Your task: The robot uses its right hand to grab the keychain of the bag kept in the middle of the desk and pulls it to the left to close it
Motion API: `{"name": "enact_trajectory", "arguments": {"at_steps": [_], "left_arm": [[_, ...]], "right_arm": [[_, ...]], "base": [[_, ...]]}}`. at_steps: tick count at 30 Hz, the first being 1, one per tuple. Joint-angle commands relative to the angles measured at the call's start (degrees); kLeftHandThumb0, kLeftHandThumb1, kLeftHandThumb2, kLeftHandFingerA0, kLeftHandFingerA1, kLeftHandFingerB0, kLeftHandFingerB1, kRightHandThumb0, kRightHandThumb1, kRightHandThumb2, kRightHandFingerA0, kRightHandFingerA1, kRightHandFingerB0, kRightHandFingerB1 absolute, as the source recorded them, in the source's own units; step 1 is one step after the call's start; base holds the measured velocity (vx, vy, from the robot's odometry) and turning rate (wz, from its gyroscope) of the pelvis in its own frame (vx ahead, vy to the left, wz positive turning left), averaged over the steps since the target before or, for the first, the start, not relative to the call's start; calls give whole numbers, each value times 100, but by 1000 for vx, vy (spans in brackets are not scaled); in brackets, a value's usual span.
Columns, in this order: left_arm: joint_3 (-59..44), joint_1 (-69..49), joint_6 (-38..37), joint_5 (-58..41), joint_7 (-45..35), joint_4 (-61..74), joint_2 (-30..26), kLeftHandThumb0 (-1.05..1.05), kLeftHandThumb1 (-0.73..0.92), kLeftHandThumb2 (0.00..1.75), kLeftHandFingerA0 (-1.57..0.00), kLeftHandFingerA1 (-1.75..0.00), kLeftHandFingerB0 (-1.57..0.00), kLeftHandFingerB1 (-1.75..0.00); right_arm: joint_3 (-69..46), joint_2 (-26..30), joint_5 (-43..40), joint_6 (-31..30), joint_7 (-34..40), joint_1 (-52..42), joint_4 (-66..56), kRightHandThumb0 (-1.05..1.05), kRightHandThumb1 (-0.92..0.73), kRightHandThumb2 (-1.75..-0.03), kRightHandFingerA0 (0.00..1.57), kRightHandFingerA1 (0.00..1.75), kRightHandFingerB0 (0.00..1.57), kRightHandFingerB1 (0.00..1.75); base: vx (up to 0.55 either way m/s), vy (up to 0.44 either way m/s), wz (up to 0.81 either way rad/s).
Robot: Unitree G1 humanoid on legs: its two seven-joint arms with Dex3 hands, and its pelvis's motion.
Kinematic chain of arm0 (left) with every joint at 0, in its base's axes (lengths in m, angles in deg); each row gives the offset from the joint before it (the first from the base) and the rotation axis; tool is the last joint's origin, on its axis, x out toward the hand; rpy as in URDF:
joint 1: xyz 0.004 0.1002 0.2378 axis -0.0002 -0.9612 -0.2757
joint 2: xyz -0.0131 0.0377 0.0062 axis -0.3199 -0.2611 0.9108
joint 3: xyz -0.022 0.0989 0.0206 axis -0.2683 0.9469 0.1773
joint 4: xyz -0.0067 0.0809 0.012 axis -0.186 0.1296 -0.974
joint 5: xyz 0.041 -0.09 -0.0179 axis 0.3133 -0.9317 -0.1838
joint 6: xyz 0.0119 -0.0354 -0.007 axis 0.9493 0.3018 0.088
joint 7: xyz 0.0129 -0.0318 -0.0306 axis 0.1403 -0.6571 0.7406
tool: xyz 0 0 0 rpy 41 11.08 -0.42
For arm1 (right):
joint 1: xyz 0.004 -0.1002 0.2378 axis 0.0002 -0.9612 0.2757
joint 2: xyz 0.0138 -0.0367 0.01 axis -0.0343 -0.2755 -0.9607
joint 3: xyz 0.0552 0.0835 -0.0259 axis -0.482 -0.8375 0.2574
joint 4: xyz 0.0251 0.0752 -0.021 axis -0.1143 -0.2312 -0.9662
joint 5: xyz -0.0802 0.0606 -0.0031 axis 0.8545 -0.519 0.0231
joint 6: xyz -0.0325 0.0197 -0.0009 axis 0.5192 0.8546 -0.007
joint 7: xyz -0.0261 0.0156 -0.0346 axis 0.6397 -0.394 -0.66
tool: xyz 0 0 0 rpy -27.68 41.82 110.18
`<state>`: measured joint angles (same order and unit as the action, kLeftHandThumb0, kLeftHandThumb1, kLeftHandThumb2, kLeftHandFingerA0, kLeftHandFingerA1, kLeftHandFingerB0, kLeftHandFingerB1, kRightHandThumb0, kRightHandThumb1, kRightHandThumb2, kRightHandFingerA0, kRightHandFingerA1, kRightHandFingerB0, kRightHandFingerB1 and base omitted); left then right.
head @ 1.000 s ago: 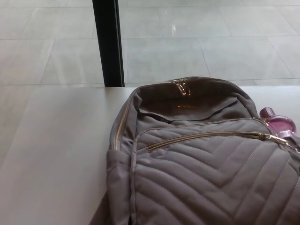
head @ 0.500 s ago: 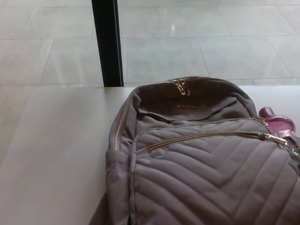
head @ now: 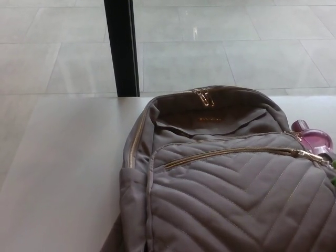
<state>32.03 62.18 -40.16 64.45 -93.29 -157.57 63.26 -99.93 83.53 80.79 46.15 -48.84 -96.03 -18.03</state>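
Grey quilted bag (head: 231,199) lying on the pale surface (head: 63,173), filling the lower right of the head view. Gold front zip (head: 226,154) running across, with the keychain (head: 314,156) at its right end, just beside a pink bottle (head: 315,139). Two more gold pulls (head: 203,97) at the top seam. Small gold logo (head: 210,119) below them, too tiny to read. No robot hand in view; apart or together, impossible to tell. Black post (head: 122,47) behind.
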Motion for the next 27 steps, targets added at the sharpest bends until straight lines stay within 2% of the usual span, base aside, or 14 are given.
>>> {"name": "enact_trajectory", "arguments": {"at_steps": [1, 2, 5, 8, 9, 10, 11, 12, 14, 16, 24, 25, 26, 27], "left_arm": [[4, 13, 73, -81, -30, 22, -91, -92, 74, 65, -67, -108, -44, -93], [-6, 34, 101, -96, -35, 22, -93, -92, 75, 65, -67, -108, -43, -93], [-41, 69, 169, -137, -14, 25, -77, -91, 75, 65, -68, -108, -43, -93], [-45, 87, 168, -132, -26, -18, -82, -93, 75, 64, -69, -108, -44, -94], [-51, 100, 179, -134, -21, -44, -86, -93, 75, 64, -69, -108, -44, -94], [-54, 80, 152, -138, -44, -28, -82, -93, 76, 66, -67, -108, -44, -93], [-17, 67, 122, -89, 10, -30, -92, -89, 54, 110, -73, -99, -51, -85], [-25, 53, 112, -105, -43, -9, -98, -92, 78, 64, -69, -108, -50, -94], [-15, 58, 114, -92, -26, -23, -99, -92, 78, 66, -69, -106, -48, -92], [-23, 58, 155, -109, -11, 6, -91, -94, 79, 63, -70, -107, -50, -93], [-10, 102, 157, -97, -23, -23, -102, -97, 79, 65, -71, -108, -49, -93], [-20, 112, 158, -104, -14, -41, -100, -91, 55, 111, -75, -100, -50, -85], [-25, 115, 149, -107, -14, -48, -98, -97, 81, 63, -73, -110, -50, -94], [-26, 113, 135, -108, -20, -45, -95, -97, 81, 63, -73, -110, -50, -94]], "right_arm": [[62, 124, 158, -279, -148, 18, -275, -67, -68, -61, 75, 103, 24, 29], [99, 164, 206, -310, -190, 2, -280, -71, -54, -87, 79, 101, 16, 42], [173, 256, 314, -327, -266, -49, -172, -70, -53, -86, 80, 96, 15, 41], [229, 312, 374, -511, -330, -78, -134, -73, -53, -87, 82, 103, 15, 41], [272, 370, 464, -613, -358, -98, -125, -73, -53, -87, 82, 103, 15, 41], [323, 452, 582, -584, -362, -120, 5, -71, -67, -61, 76, 125, 22, 29], [357, 558, 747, -599, -353, -154, 32, -76, -62, -66, 79, 138, 19, 30], [388, 599, 833, -681, -340, -147, 33, -75, -63, -65, 78, 143, 20, 30], [405, 635, 879, -753, -320, -161, 18, -72, -68, -61, 78, 143, 21, 29], [460, 711, 1068, -901, -318, -141, -9, -76, -67, -64, 66, 153, 17, 29], [518, 677, 1078, -990, -338, -25, -33, -64, -62, -63, 72, 154, 22, 30], [530, 657, 1063, -1020, -352, -10, -59, -63, -65, -59, 75, 149, 23, 29], [535, 616, 1022, -1019, -354, 7, -90, -61, -64, -59, 77, 145, 25, 30], [536, 564, 972, -1003, -352, 25, -122, -61, -64, -59, 77, 145, 25, 30]], "base": [[0, 0, 0], [0, 0, 0], [0, 0, 0], [0, 0, 0], [0, 0, 0], [0, 0, 0], [0, 0, 0], [0, 0, 0], [0, 0, 0], [0, 0, 0], [0, 0, 0], [0, 0, 0], [0, 0, 0], [0, 0, 0]]}}
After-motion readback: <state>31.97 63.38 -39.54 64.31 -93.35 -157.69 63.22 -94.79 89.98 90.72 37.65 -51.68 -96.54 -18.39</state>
